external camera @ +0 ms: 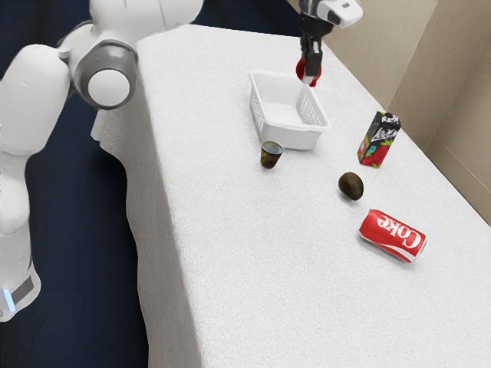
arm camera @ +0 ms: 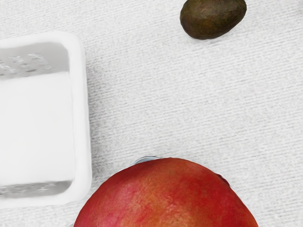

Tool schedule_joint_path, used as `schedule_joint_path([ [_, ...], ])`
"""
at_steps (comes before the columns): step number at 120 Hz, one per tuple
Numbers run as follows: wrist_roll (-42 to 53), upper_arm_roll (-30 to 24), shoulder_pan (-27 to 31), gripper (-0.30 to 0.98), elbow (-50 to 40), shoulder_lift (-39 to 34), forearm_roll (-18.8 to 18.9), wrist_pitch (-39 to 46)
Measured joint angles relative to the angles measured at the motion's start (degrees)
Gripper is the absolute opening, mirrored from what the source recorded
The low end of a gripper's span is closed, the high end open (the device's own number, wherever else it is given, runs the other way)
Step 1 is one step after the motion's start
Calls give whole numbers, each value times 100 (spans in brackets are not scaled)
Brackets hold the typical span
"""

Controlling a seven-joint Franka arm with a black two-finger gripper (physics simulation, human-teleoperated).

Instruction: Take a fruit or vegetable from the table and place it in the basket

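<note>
Carrying step in hand, by our reading: our black two-finger tool (external camera: 309, 75) has the rounded red-orange mango (arm camera: 166, 198) gripped, aloft above the white-clothed desk (external camera: 253, 245), beside the white plastic basket (external camera: 291, 139). Next we should shift sideways over the opening, clearing the rim; then lower, and let go inside.

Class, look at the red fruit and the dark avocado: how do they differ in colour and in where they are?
The red fruit is red with orange patches, while the avocado is dark brownish green. The red fruit is held up in the gripper; the avocado rests on the table. Both are rounded.
</note>
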Motion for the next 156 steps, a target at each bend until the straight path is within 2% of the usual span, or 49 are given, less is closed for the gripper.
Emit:
schedule_joint_path([
  [14, 216, -159, 965, 29, 27, 405, -180, 54],
  [25, 386, -246, 1298, 29, 199, 661, -264, 201],
  [49, 725, -284, 1420, 29, 344, 1061, -350, 1007],
  [72, 1097, -300, 1505, 29, 340, 1130, -362, 1922],
  [80, 1216, -313, 1508, 45, 339, 1126, -352, 2103],
  [92, 1375, -320, 1510, 57, 332, 1124, -355, 2276],
  [120, 1655, -324, 1503, 66, 321, 1107, -374, 2421],
  [128, 1606, -295, 1462, 67, 320, 853, -485, 2119],
  [132, 1504, -185, 1281, 68, 320, 578, -531, 1825],
  [135, 1405, 46, 918, 68, 321, 360, -563, 1559],
  [146, 994, 1138, -925, 68, 148, -11, -791, 591],
  [156, 647, 1475, -1475, 68, -377, -56, -964, 84],
])
